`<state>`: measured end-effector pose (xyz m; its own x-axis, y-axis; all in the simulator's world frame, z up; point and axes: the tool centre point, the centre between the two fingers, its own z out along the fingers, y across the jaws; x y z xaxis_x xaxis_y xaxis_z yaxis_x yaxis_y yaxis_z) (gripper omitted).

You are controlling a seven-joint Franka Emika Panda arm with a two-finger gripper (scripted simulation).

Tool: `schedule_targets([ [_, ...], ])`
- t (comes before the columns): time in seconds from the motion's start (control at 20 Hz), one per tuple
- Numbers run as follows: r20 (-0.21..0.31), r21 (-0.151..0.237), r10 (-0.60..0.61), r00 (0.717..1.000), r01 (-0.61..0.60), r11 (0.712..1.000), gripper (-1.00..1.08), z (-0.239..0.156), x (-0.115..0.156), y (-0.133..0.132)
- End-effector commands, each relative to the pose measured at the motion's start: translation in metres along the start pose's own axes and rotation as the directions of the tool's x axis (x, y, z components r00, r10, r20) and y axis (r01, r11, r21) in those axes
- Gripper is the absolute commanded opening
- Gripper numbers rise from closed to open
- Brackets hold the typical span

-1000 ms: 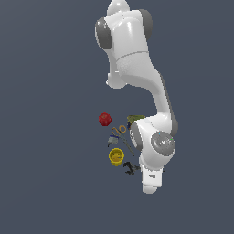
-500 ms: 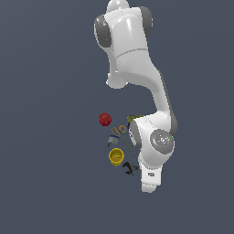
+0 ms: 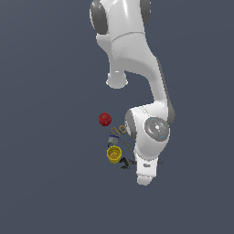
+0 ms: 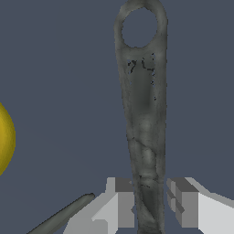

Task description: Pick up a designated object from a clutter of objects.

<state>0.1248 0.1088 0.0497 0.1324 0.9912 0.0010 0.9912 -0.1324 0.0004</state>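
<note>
The wrench [image 4: 144,114] is a long dark grey metal bar with a ring hole at its far end, lying flat on the floor. In the wrist view my gripper [image 4: 151,201] straddles its handle, and both fingers [image 4: 122,201] are pressed close against its sides. In the exterior view only a dark bit of the wrench [image 3: 125,162] pokes out beside my hand [image 3: 146,176], just below a yellow cup [image 3: 114,154]. The fingertips are hidden there.
A red ball [image 3: 105,119] lies furthest from the hand. Scissors with orange ring handles [image 3: 119,130] sit beside the hand. The yellow cup's edge [image 4: 3,137] shows close to the wrench. A thin grey rod [image 4: 59,217] lies near one finger.
The arm has clearly shifted; the hand stays low over the wrench at the near end of the clutter.
</note>
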Motion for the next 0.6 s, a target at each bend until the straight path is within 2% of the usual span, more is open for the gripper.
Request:
schedule_targets([
  [0.0, 0.001, 0.000, 0.002, 1.000, -0.002, 1.000, -1.00, -0.014, -0.011, -0.007],
  [0.55, 0.004, 0.000, 0.003, 1.000, -0.003, 1.000, -1.00, -0.093, -0.065, -0.045],
])
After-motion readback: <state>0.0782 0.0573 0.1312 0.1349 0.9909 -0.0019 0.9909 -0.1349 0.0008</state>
